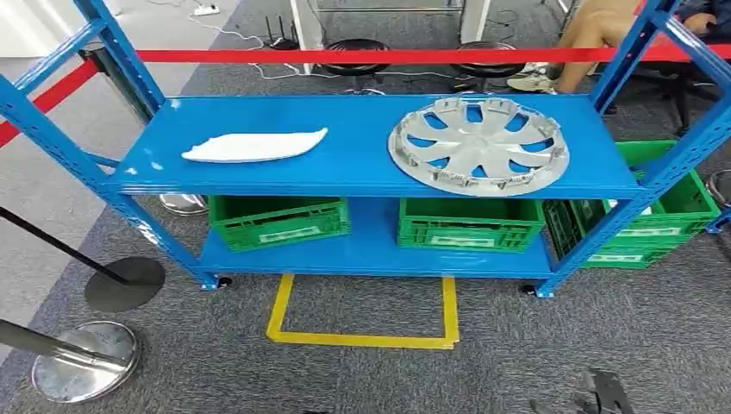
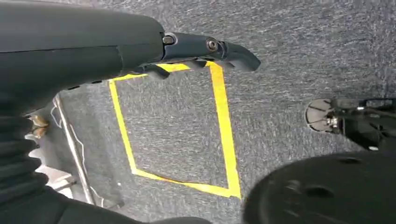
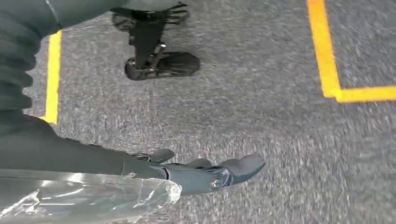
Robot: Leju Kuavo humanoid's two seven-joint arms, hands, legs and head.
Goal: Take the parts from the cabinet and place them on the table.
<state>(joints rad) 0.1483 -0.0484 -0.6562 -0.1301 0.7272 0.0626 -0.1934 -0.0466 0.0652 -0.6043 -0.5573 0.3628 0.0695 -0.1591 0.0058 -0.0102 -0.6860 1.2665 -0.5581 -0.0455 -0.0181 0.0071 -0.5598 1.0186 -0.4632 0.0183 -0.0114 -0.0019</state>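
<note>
Grey carpet (image 2: 289, 46) lay under both of my wrist cameras, because both forearms were held out over the floor. My left hand (image 2: 205, 51) pointed its fingers (image 2: 233, 53) out flat over a yellow tape square (image 2: 222, 121) on the floor; they were loosely extended, slightly apart, and held nothing. My right hand (image 3: 205, 172) looked much the same: fingers (image 3: 243, 165) stretched forward and a little spread over bare carpet, nothing in the grasp. Some clear plastic film (image 3: 93, 196) was wrapped around the forearm behind that hand.

From the head camera I saw the blue cabinet (image 1: 362, 164) ahead of me, well apart from both hands. On its upper shelf lay the two parts: a silver wheel cover (image 1: 478, 145) flat on the right side, and a long white curved trim piece (image 1: 254, 147) on the left side, with a clear gap of blue shelf between them. Neither hand touched either part.

On the lower shelf stood two green crates (image 1: 280, 220), side by side, and more green crates (image 1: 664, 216) sat on the floor just beside the cabinet's right post. A yellow tape square (image 1: 362, 315) marked the carpet in front of the cabinet. Red barrier tape (image 1: 388, 56) ran behind the shelf, and a person's leg (image 1: 595, 34) showed beyond it.
</note>
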